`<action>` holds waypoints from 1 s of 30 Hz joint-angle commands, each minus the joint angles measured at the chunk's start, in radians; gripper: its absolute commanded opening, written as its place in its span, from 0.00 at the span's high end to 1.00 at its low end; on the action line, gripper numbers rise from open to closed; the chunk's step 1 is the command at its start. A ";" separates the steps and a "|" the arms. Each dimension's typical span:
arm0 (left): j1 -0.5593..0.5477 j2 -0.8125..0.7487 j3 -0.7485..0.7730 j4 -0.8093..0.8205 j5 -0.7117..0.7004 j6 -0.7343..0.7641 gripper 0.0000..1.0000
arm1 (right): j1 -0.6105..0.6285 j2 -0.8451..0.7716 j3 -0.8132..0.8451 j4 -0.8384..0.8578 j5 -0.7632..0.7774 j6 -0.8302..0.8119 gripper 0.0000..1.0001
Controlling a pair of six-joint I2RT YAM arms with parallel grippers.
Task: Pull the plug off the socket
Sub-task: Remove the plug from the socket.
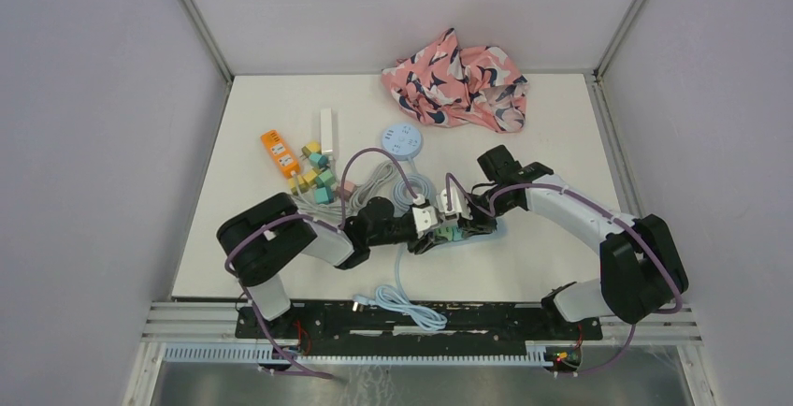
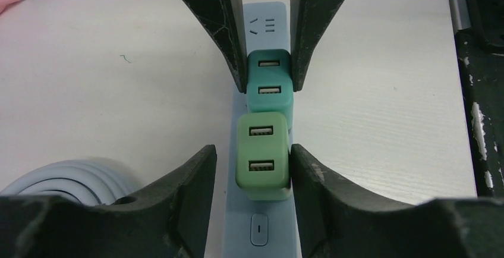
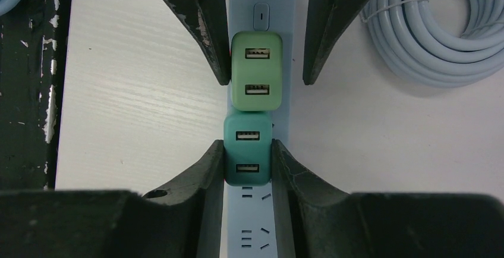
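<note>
A pale blue power strip [image 2: 276, 234] [image 3: 255, 222] lies on the table with two USB plugs seated in it, one light green [image 2: 261, 157] [image 3: 255, 71] and one teal [image 2: 268, 88] [image 3: 248, 151]. My right gripper [image 3: 248, 151] [image 2: 268, 82] [image 1: 463, 210] is shut on the teal plug, with both fingers pressed to its sides. My left gripper [image 2: 252, 151] [image 3: 265, 76] [image 1: 430, 224] straddles the green plug. One of its fingers touches the plug and the other stands a small gap away. The two grippers face each other over the strip.
A coiled grey cable [image 3: 440, 32] [image 2: 65, 181] lies beside the strip, and a pale blue cable [image 1: 407, 303] lies near the front edge. Farther back are an orange strip [image 1: 279, 153], a white strip [image 1: 327, 128], a round socket [image 1: 402, 139], several loose plugs [image 1: 316, 177] and a pink cloth [image 1: 458, 79].
</note>
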 commanded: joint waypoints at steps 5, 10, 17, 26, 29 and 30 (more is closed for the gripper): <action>-0.006 0.043 0.052 0.078 0.028 -0.028 0.55 | 0.018 0.015 -0.002 -0.013 -0.013 -0.017 0.81; -0.005 0.059 0.069 0.034 0.055 -0.021 0.94 | 0.018 0.013 0.017 -0.012 -0.037 0.023 0.89; -0.002 0.052 0.074 -0.089 0.057 0.025 0.97 | -0.068 -0.023 0.059 -0.018 -0.108 0.125 1.00; 0.031 0.072 0.111 -0.184 0.096 0.000 0.97 | 0.016 -0.067 -0.004 0.007 -0.229 0.081 1.00; 0.035 0.077 0.109 -0.192 0.096 -0.006 0.97 | 0.016 -0.071 0.004 0.107 -0.213 0.204 1.00; 0.037 0.081 0.108 -0.193 0.097 -0.010 0.97 | 0.008 -0.076 0.006 0.122 -0.202 0.227 1.00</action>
